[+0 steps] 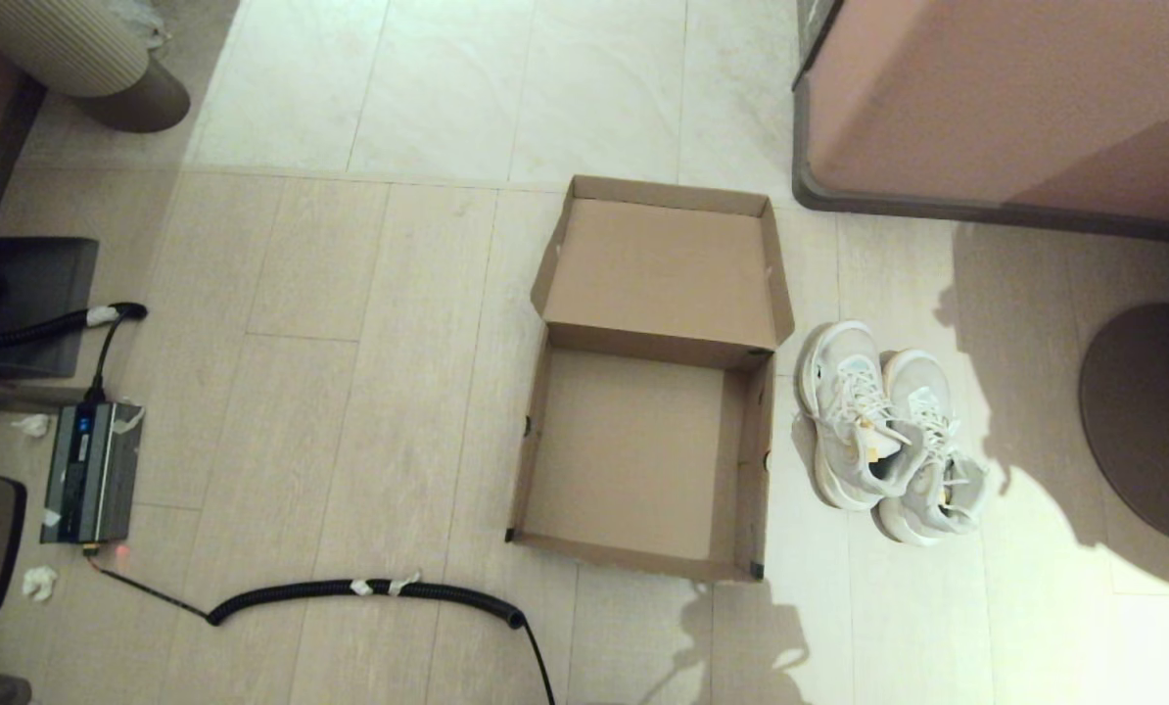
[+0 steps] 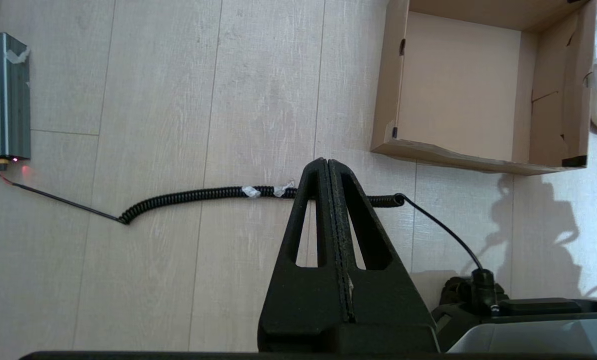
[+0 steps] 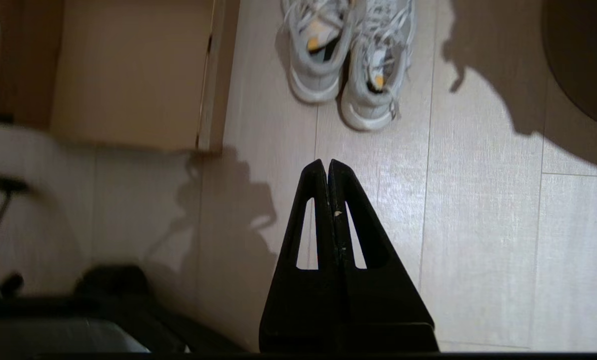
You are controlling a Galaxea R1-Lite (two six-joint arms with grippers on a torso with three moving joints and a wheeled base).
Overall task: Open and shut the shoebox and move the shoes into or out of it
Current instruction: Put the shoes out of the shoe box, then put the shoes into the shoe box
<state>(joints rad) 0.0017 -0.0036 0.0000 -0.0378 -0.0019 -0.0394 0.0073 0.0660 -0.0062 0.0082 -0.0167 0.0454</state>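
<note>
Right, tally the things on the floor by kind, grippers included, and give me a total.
Shoebox: 1
White sneakers: 2
Coiled black cable: 1
Grey power box: 1
Grippers, left gripper and right gripper, both shut: 2
Total: 7

- The shoebox (image 1: 643,450): plain brown cardboard, matt, with dark tape at a near corner.
- The shoes (image 1: 888,431): off-white mesh cloth, woven laces, smooth pale soles.
- Floor (image 1: 350,392): pale wood-look planks, faint grain, slight sheen.
- Left end effector (image 2: 327,161) and right end effector (image 3: 327,161): matt black plastic.
- Coiled cable (image 1: 369,590): black, ribbed.
</note>
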